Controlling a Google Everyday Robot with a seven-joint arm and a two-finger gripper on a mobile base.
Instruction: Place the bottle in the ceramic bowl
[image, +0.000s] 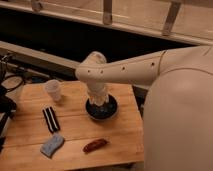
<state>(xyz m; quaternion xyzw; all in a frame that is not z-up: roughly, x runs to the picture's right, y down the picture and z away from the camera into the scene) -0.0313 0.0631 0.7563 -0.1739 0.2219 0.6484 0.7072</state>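
Observation:
The dark glossy ceramic bowl (102, 112) sits on the wooden table (120, 125), right of its middle. My gripper (98, 99) points straight down over the bowl, its lower end well above the bowl's rim. A whitish shape at the gripper's tip hangs over the inside of the bowl. I cannot tell whether it is the bottle or part of the gripper. No bottle shows anywhere else on the table. The white arm reaches in from the right and hides the bowl's back rim.
A white disposable cup (53, 90) stands at the table's back left. A black-and-white striped object (50, 119) lies left of the bowl. A blue-grey sponge (52, 145) and a reddish-brown oblong object (95, 145) lie near the front edge. The robot's body fills the right side.

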